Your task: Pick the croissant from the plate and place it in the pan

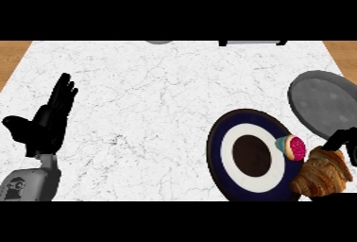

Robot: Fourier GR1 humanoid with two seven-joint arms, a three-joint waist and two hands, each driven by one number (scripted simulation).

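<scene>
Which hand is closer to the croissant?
Right. The right hand curls round the croissant at its far end; the left hand rests open, far off at the left of the counter.

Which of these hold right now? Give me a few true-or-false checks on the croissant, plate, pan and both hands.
1. The left hand is open at the view's left, holding nothing. True.
2. The croissant lies in the pan. False: it is by the right edge of the plate, nearer the robot than the pan.
3. The small pink-topped pastry sits in the pan. False: it is on the plate's right rim.
4. The right hand has its fingers curled over the croissant's far side. True.
5. The pan is at the counter's left. False: it is at the far right.
</scene>
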